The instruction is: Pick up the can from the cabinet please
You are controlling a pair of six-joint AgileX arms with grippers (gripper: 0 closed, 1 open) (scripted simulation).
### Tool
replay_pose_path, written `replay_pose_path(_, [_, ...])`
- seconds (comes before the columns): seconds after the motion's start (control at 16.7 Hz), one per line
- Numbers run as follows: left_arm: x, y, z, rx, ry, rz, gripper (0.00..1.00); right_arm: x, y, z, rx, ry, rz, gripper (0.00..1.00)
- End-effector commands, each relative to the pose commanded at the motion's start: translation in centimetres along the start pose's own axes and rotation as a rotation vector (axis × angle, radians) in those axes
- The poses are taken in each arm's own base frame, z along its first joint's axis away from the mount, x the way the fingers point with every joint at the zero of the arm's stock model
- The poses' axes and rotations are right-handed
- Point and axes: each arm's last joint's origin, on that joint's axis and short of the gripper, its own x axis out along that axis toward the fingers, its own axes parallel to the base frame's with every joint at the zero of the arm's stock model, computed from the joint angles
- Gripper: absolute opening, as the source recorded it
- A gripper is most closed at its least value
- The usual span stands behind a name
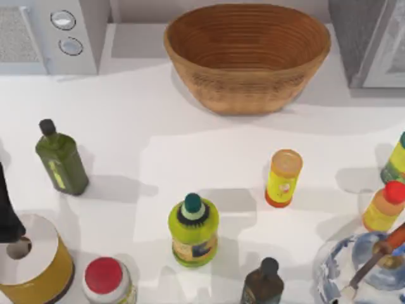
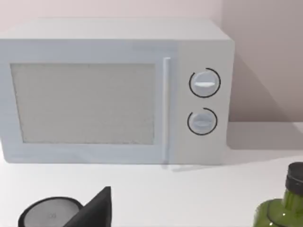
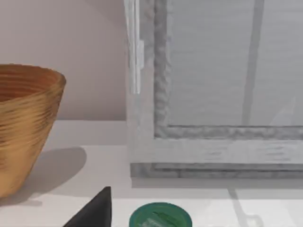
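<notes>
The grey cabinet (image 1: 370, 44) stands at the table's back right, and its framed front panel (image 3: 227, 71) faces the right wrist camera. Its inside is hidden, and so is the can. A dark part of my left gripper (image 1: 7, 215) hangs at the left edge of the table, above a wide yellow drum with a white lid (image 1: 31, 266). In the left wrist view, my left gripper (image 2: 94, 210) sits beside a different lid (image 2: 49, 215), grey with a black rim. My right gripper (image 3: 92, 210) is low, near a green bottle cap (image 3: 161, 217), in front of the cabinet.
A woven basket (image 1: 247, 57) stands at the back centre and a white microwave (image 1: 54, 35) at the back left. Bottles crowd the front: dark green (image 1: 62, 161), lime green (image 1: 193, 228), a yellow-orange canister (image 1: 283, 178), a red-capped jar (image 1: 107, 282), a brown bottle (image 1: 262, 282). A blue-and-white patterned dish sits front right.
</notes>
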Motion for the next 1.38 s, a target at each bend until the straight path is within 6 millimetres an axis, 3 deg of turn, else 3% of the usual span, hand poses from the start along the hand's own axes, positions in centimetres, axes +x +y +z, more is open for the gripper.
replay_pose_path(0.24, [0.0, 0.0, 0.0, 0.000, 0.000, 0.000, 1.00, 0.0, 0.0, 0.7, 0.000, 0.012, -0.011, 1.00])
replay_pose_path(0.42, [0.0, 0.0, 0.0, 0.000, 0.000, 0.000, 1.00, 0.2, 0.0, 3.8, -0.001, 0.039, -0.023, 1.00])
replay_pose_path(0.72, [0.0, 0.0, 0.0, 0.000, 0.000, 0.000, 1.00, 2.0, 0.6, 13.6, -0.004, 0.046, -0.021, 1.00])
replay_pose_path(1.08, [0.0, 0.0, 0.0, 0.000, 0.000, 0.000, 1.00, 7.3, 2.2, 26.6, -0.004, 0.016, -0.002, 1.00])
replay_pose_path(1.38, [0.0, 0.0, 0.0, 0.000, 0.000, 0.000, 1.00, 12.3, 3.9, 33.0, 0.000, -0.003, 0.003, 1.00])
